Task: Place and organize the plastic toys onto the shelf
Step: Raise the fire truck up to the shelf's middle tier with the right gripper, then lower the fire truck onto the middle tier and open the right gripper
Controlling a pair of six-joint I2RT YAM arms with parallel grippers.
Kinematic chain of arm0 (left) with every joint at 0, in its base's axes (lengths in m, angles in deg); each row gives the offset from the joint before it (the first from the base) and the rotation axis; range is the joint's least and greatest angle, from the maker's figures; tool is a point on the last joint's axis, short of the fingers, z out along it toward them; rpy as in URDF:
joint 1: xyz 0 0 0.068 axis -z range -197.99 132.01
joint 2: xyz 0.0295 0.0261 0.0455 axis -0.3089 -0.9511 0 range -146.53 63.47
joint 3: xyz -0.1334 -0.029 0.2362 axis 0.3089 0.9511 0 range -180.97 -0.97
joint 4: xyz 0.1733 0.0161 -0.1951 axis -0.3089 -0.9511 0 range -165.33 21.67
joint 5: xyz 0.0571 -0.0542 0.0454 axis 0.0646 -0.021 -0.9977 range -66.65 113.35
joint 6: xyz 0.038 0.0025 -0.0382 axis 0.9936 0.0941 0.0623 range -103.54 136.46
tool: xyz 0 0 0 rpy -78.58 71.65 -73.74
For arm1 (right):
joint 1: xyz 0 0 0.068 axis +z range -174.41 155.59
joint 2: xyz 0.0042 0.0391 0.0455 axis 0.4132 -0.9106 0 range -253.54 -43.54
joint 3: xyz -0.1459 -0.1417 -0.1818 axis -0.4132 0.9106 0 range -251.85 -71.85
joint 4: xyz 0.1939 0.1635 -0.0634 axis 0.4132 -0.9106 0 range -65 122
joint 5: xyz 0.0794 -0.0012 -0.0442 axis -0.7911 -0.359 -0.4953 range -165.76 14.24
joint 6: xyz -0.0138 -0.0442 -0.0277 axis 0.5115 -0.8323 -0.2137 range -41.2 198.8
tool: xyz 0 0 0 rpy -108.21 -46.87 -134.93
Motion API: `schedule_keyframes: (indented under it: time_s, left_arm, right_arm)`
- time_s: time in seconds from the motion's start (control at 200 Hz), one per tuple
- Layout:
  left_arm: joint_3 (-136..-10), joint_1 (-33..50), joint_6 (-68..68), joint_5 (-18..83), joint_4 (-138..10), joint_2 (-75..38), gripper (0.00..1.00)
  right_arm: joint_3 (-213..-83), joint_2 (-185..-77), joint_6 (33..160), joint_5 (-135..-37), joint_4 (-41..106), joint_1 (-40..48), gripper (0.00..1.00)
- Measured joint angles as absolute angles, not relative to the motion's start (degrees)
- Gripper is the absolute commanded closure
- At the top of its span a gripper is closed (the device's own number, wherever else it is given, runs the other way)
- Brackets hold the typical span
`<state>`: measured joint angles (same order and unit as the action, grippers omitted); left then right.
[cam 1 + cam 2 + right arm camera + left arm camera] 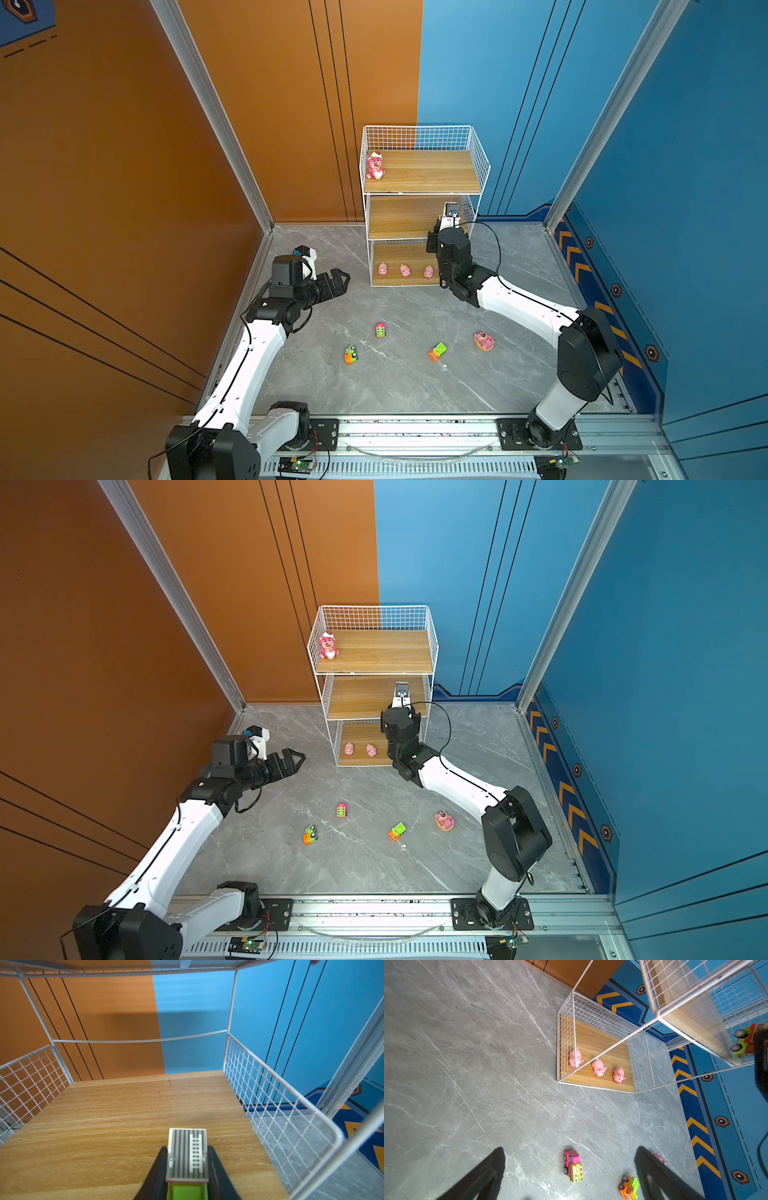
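risk lies in the release: your right gripper (187, 1149), clamped on the green truck (188, 1159), holds it over the shelf's middle board (116, 1118), near its front right; wheels may roll it off. left gripper (341, 281) gapes empty.

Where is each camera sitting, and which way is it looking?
Top views: high in front, looking down at the shelf and both arms.
Left wrist: on the left arm, facing three pigs past its open left hand.
Right wrist: on the right arm, facing into the middle tier; right hand grips a toy truck.
Shared: top and left wrist views show the pigs.
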<state>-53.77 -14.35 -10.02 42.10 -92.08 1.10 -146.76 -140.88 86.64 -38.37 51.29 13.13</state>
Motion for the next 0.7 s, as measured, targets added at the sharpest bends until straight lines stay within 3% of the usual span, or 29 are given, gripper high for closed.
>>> schedule_keyframes:
  time_s: [0.42,0.701]
  left_arm:
    - [-53.77,-14.35,-10.02,42.1,-92.08,1.1,0.02]
    - [-53.77,-14.35,-10.02,42.1,-92.08,1.08,0.02]
  right_arm:
    - [-148.53,-143.54,86.68,-37.96,52.57,11.93,0.73]
    - [-149.36,-143.85,86.83,-37.98,52.4,11.21,0.59]
